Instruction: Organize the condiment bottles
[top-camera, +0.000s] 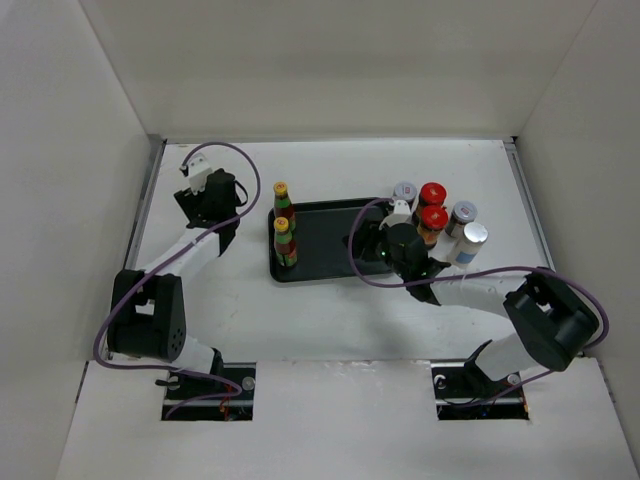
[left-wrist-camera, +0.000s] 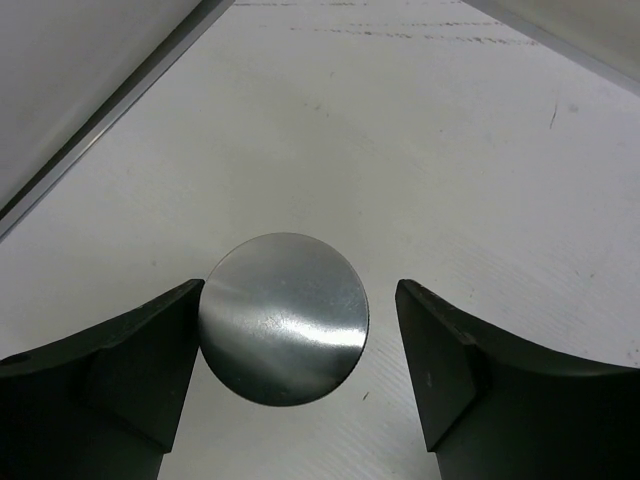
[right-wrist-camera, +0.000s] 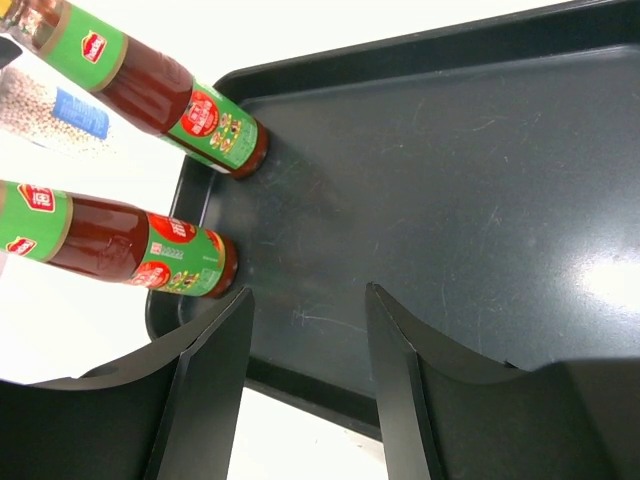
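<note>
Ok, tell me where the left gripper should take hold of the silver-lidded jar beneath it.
Grip the silver-lidded jar across the rim of its round lid, coming straight down from above. It stands upright, lid facing the wrist camera, between the open fingers of the left gripper; round, so any closing angle should work.

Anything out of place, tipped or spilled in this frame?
Nothing tipped or spilled. One silver-lidded jar stands alone at the far left, inside the open left gripper, away from the tray and the other jars clustered at its right.
</note>
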